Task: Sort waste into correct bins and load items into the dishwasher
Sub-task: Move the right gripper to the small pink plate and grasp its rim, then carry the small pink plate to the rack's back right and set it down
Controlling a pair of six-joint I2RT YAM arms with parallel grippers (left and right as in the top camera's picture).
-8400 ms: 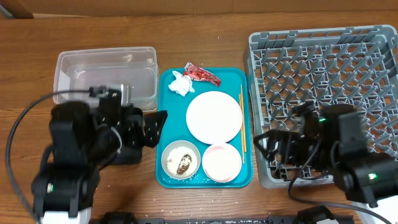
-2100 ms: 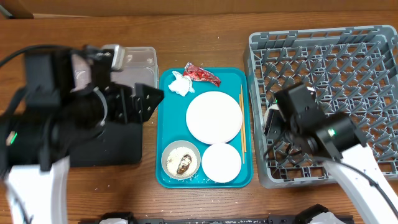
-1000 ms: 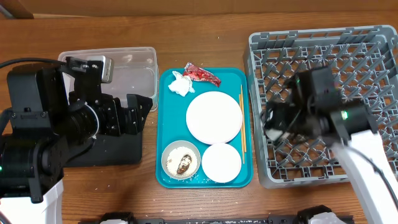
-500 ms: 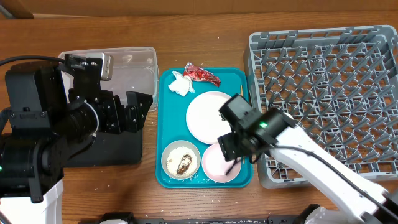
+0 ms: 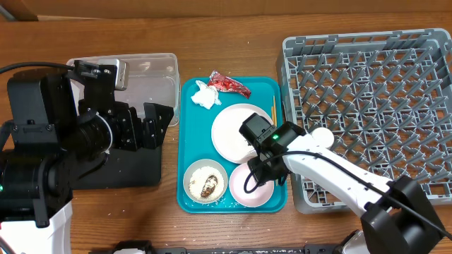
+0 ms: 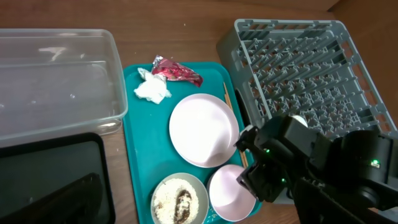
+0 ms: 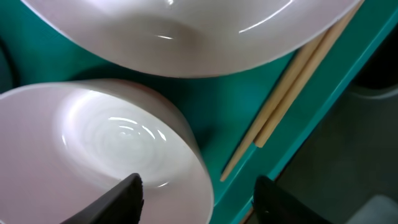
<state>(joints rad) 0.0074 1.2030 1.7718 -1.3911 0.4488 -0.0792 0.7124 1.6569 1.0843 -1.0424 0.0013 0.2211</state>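
On the teal tray lie a red wrapper (image 5: 228,85), a white tissue wad (image 5: 205,96), a round plate (image 5: 233,130), a pink-inside cup (image 5: 246,190), a bowl (image 5: 205,182) of rice grains with a brown scrap, and chopsticks (image 5: 274,113). My right gripper (image 5: 260,171) is open low over the cup's right rim; in the right wrist view its gripper (image 7: 199,200) straddles the cup (image 7: 106,149), with the plate (image 7: 186,31) and chopsticks (image 7: 292,93) beyond. My left gripper (image 5: 159,125) is open and empty above the black tray (image 5: 131,171), beside the clear tub (image 5: 152,65).
The grey dish rack (image 5: 367,92) stands at the right, its near-left corner close to my right arm. The teal tray (image 5: 192,130) sits between tub and rack. The left wrist view shows the tub (image 6: 56,81), black tray (image 6: 43,168) and rack (image 6: 292,68).
My right arm has swung from over the dish rack to the teal tray and come down at the cup. The left arm has risen over the black tray and holds still.
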